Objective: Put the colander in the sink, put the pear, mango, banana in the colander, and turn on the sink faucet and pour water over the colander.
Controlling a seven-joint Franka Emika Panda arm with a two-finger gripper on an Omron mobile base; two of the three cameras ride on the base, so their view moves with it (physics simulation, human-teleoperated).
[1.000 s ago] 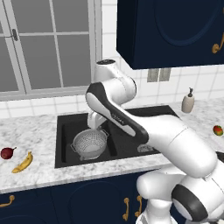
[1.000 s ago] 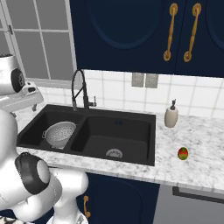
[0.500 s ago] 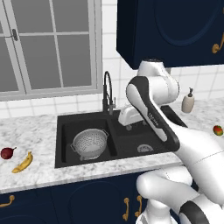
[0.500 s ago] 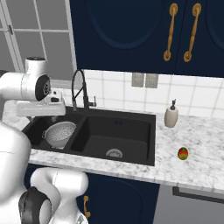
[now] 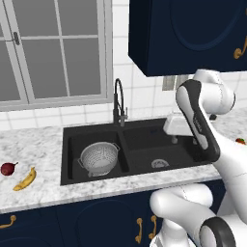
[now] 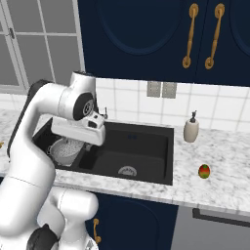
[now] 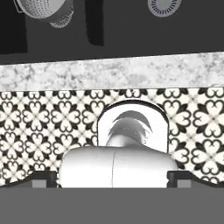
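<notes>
Left base view: arm bent over sink [image 5: 140,140] right basin, colander [image 5: 99,158] in left; pincer state unclear.

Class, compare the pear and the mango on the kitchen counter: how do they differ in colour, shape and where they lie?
The pear is dark maroon all over; the mango is mottled red, orange and green. The pear shows a thin stem; the mango is a plain oval with none visible. The pear lies left of the sink, close to the banana; the mango lies alone on the right, in front of the soap dispenser. Both rest on the marble counter, outside the colander.
</notes>
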